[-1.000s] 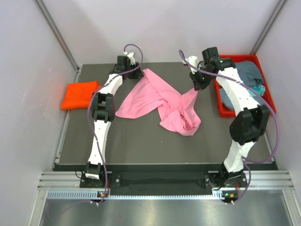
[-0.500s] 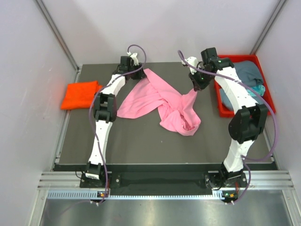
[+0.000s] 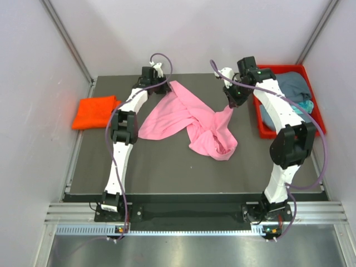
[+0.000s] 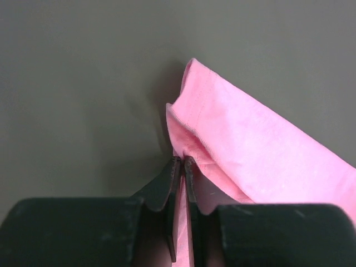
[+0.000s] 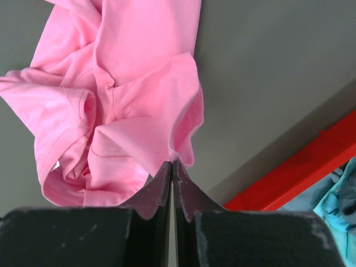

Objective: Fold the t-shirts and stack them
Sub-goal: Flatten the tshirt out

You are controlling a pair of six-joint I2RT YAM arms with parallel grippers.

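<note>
Two pincers are mine, and both grip one garment.

Top view: the pink t-shirt lies crumpled across the middle of the dark table, one end reaching toward the far left and one toward the right. My left pincer meets its far-left corner. My right pincer meets its right end, where the cloth rises off the table. An orange t-shirt lies folded at the table's left edge, well apart. The red tray at the right holds a grey-blue t-shirt and a teal t-shirt.

Left wrist view: my left pincer stands at a narrow slit, with the hemmed edge of the pink t-shirt pinched between the jaws, low over the table.

Right wrist view: my right pincer is pressed together on a fold of the pink t-shirt, which hangs bunched below it. The red tray sits just beside, teal cloth inside.
</note>
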